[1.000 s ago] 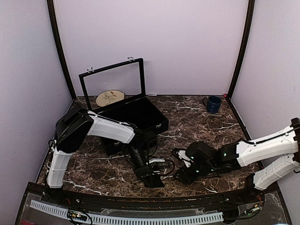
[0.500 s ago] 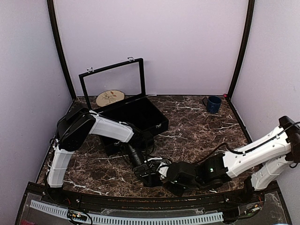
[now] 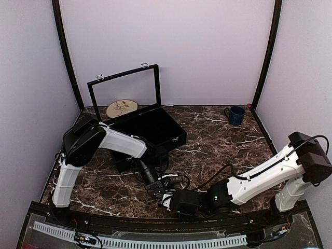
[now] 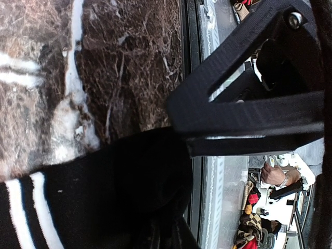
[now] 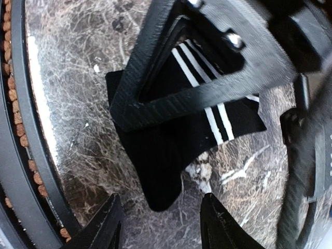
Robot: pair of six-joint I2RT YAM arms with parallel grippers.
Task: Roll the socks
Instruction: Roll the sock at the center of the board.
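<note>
Having swung leftward, the right arm [image 3: 259,179] is now crowding the left hand [image 3: 159,190], which is pinching the sock [image 5: 161,150] lying on the counter [image 5: 78,104]. The right hand [image 5: 163,220] is hovering spread, the sock's tip sitting just ahead of its fingers.

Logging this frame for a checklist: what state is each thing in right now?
black sock: unrolled, lying flat
left gripper: shut on the black sock
right gripper: open, by the sock's end
case: lid open, standing upright
mug: upright
</note>
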